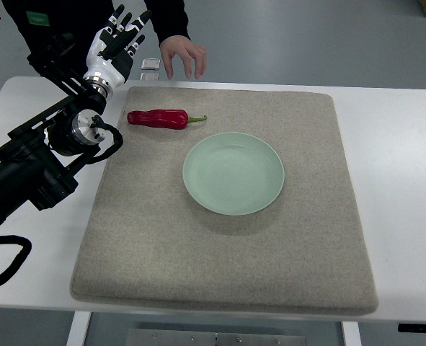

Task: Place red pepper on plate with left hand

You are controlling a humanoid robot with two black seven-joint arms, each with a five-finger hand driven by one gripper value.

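The red pepper (158,118) lies on its side on the grey felt mat (227,245), near the mat's far left corner, its green stem pointing toward the pale green plate (233,174), which sits apart from it at mid-mat with nothing on it. The left hand (119,45) is raised beyond the mat's far left corner, fingers spread and grasping nothing, well clear of the pepper. A person's hand (183,55) hangs just beyond the white table's far edge, beside two small silvery objects (149,68); no writing is legible anywhere.

The red pepper (158,118) lies on the mat (227,245) beside the plate (233,174), the left hand (117,43) apparently empty, fingers spread.
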